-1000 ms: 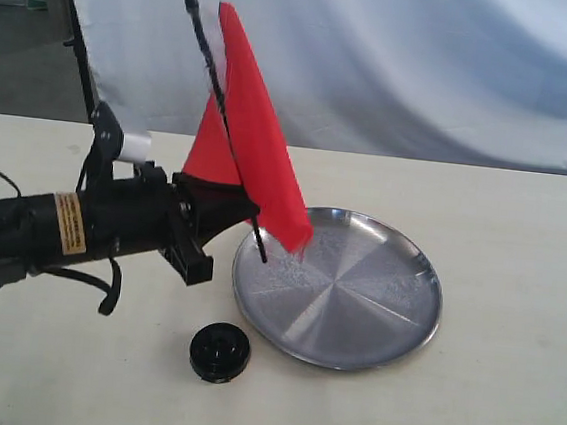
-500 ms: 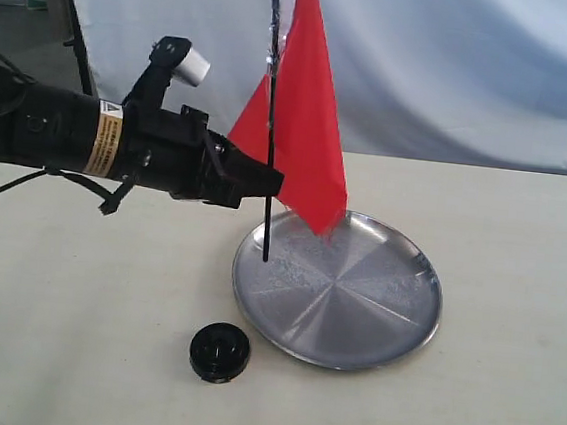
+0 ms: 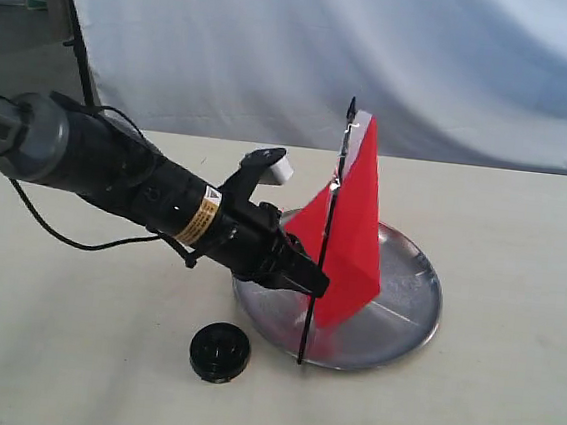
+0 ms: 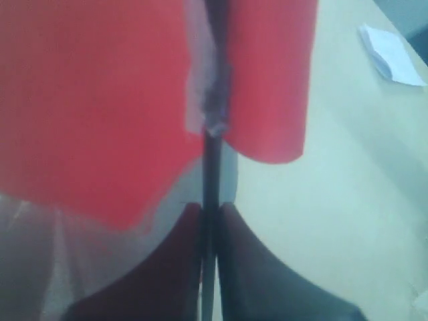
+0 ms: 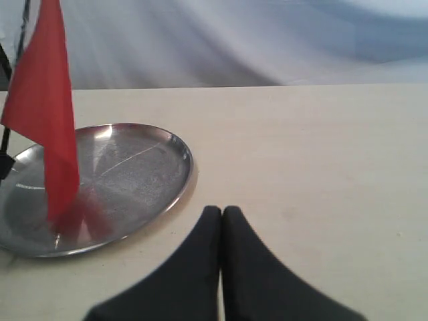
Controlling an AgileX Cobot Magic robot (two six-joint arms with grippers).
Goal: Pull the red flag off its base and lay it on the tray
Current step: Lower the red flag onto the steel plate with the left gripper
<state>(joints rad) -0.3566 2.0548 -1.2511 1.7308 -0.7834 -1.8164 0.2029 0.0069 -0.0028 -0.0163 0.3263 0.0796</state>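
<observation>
Half a second on, the left hand [image 3: 315,284] has dropped forward, bringing the red flag [image 3: 354,229] down, its pole foot now at the near rim of the tray [image 3: 427,287]. The base [image 3: 219,352] lies beside the tray on the desk [image 3: 507,395]. The left wrist view shows the fingers [image 4: 160,267] pinched on the pole. Only the right wrist view shows the right hand [image 5: 221,214], closed and empty.

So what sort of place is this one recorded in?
Probably a staged robot test bench rather than a home: a plain pale table, a white cloth backdrop hung behind it, and a few props laid out, a tray, a base and the red flag in the left end effector.
</observation>
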